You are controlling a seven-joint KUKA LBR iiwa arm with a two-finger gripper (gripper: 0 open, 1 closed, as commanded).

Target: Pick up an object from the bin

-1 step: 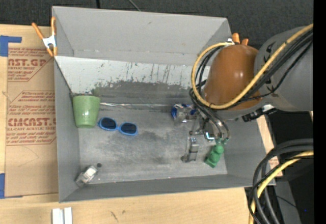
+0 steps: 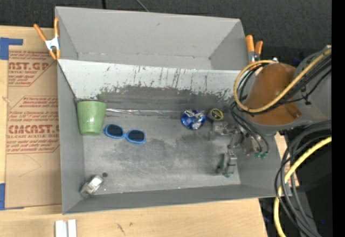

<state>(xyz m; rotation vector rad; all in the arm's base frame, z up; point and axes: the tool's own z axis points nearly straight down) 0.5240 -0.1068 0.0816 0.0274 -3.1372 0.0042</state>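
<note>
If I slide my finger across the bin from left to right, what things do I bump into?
green cup → blue sunglasses → crumpled blue thing → gripper

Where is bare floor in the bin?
Mid-floor, between the sunglasses, the blue wad and the end effector; also along the near wall, right of the clear piece. It is crowded at the right wall.
</note>
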